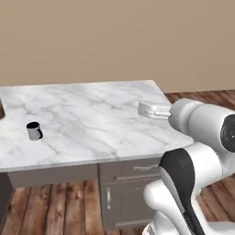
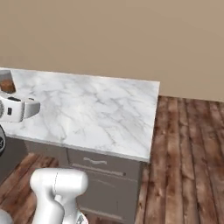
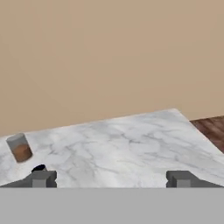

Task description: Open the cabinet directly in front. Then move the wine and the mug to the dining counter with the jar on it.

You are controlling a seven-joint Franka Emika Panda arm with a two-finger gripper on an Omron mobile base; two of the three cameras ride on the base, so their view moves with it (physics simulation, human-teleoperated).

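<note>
Dark-tipped hand (image 3: 111, 178): fingers wide apart, empty | above dining counter (image 3: 131, 144) | mug (image 1: 34, 131) nearby

The mug (image 1: 34, 131) stands on the desk (image 1: 101, 114) toward its left side, near the front edge. The jar (image 3: 19, 148) stands farther back on the desk, behind the mug. Drawers (image 1: 137, 172) sit under the desk top, and the floor (image 2: 188, 153) lies to its right.
</note>
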